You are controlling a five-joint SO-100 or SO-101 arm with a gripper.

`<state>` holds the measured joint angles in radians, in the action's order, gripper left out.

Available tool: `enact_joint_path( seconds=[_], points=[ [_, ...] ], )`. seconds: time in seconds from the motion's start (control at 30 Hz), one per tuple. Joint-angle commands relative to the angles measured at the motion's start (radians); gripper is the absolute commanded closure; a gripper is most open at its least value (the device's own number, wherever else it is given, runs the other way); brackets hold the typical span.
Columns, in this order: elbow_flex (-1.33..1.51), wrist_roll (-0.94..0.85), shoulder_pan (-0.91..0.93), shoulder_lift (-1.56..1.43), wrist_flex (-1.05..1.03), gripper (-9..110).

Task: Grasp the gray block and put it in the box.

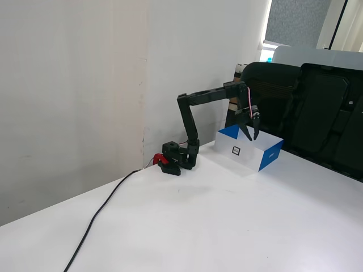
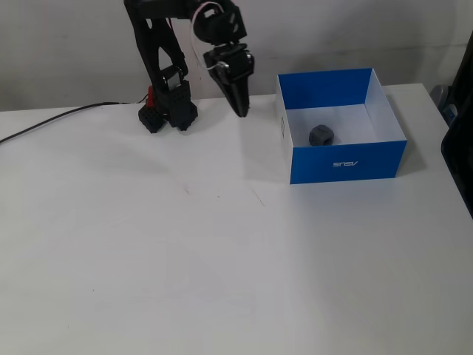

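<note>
I see the gray block (image 2: 321, 134) lying on the white floor of the box (image 2: 347, 163), which sits near the desk's (image 2: 222, 259) far right corner. My gripper (image 2: 240, 111) hangs left of the box, above the desk, jaws slightly parted and holding nothing

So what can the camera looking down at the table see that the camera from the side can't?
Only the fixed view looking down shows inside the box: the gray block lies on its white floor, with nothing holding it. That view also shows the white lettering on the blue front.

Only the side fixed view clearly shows the black square label on the box's white side, the dark chairs behind the table, and the window corner. The block is hidden there.

Both fixed views show the arm, its tool, and the black cable on the white table.
</note>
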<state>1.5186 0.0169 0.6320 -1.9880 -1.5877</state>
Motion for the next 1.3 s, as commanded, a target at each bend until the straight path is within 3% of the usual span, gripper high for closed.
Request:
enact_joint_path(
  seconds=[0.0,0.8,1.27],
  points=[
    [0.038,-0.021,-0.032,-0.143,0.014,101],
    [0.459,-0.189,-0.321,-0.535,0.204,101],
    [0.746,-0.347,-0.515,-0.778,0.466,101]
  ],
)
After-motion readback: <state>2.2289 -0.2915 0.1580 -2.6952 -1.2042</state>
